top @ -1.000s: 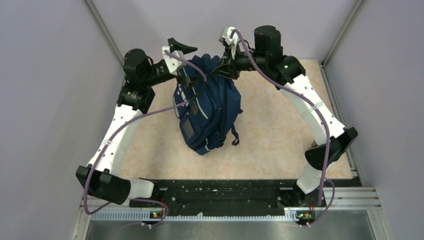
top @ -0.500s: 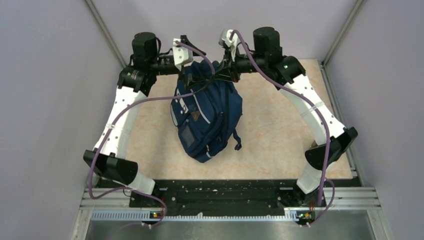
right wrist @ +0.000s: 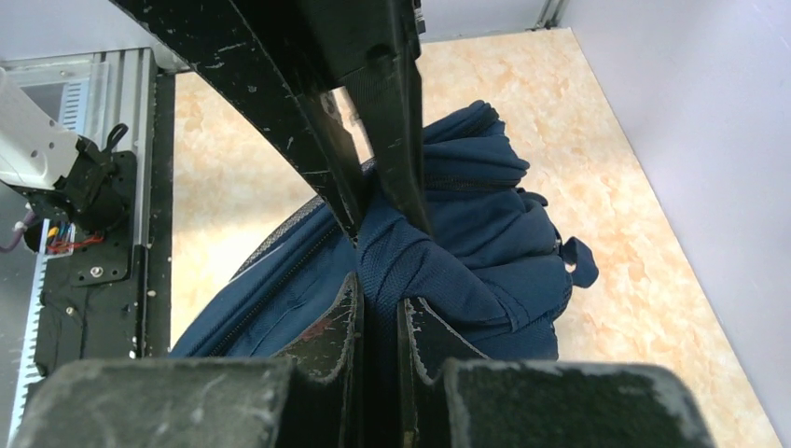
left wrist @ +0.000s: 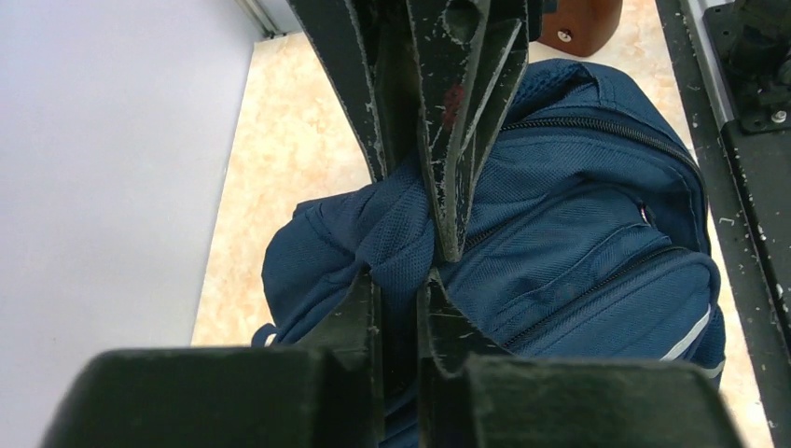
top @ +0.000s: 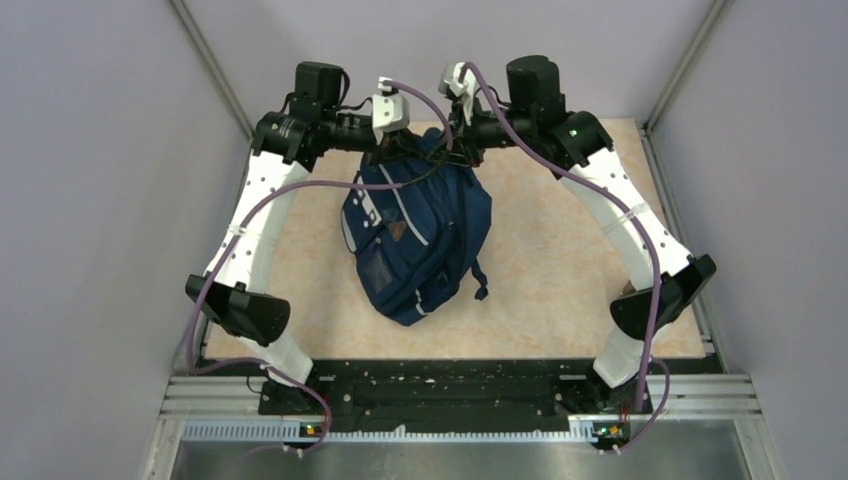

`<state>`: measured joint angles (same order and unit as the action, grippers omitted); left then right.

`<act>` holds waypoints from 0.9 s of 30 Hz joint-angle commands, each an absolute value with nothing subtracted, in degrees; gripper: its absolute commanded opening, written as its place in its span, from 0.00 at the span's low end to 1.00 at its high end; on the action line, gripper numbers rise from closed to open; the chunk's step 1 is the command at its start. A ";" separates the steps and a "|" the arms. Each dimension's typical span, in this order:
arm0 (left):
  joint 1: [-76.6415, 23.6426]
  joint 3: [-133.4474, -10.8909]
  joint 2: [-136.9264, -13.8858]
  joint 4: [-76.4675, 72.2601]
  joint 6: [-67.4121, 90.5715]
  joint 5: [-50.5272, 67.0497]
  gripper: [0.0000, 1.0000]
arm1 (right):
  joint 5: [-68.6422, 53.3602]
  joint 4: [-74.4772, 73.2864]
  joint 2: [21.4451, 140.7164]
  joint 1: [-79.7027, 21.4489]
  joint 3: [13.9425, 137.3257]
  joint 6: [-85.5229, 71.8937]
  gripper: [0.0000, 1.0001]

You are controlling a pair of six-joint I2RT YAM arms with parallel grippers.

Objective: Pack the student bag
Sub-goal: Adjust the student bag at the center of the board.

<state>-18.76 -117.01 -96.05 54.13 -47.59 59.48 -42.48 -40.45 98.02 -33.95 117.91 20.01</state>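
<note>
The student bag (top: pixel 415 240), a navy-blue backpack with thin pale stripes, hangs upright over the beige tabletop with its lower end toward the arm bases. Both grippers meet at its top. My left gripper (top: pixel 398 150) (left wrist: pixel 401 280) is shut on a bunched fold of blue mesh fabric at the bag's (left wrist: pixel 578 233) top. My right gripper (top: pixel 447 140) (right wrist: pixel 381 285) is shut on a neighbouring fold of the bag (right wrist: pixel 476 215), facing the left one. The bag's zips look closed in both wrist views.
A brown object (left wrist: pixel 578 23) lies on the table beyond the bag, half hidden by the fingers. Grey walls enclose the table on three sides. A black rail (top: pixel 440 385) with the arm bases runs along the near edge.
My left arm has swung right to the bag's top and its jaws have closed on the fabric. The right gripper has kept its hold. The bag has shifted slightly right.
</note>
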 commanded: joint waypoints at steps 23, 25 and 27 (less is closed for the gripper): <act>-19.15 -100.11 -83.69 22.82 -28.34 39.37 0.00 | -8.42 5.41 55.52 -34.72 65.75 -2.23 0.93; -19.15 -98.50 -82.81 18.87 -26.10 38.31 0.00 | -6.73 5.05 54.49 -34.69 61.14 -4.44 0.93; -19.14 -98.42 -82.43 17.36 -24.47 37.89 0.00 | -6.84 5.37 54.34 -34.72 57.06 -5.66 0.93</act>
<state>-19.62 -97.91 -87.99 31.16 -30.09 39.81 -11.22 4.99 53.21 -34.39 64.62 0.38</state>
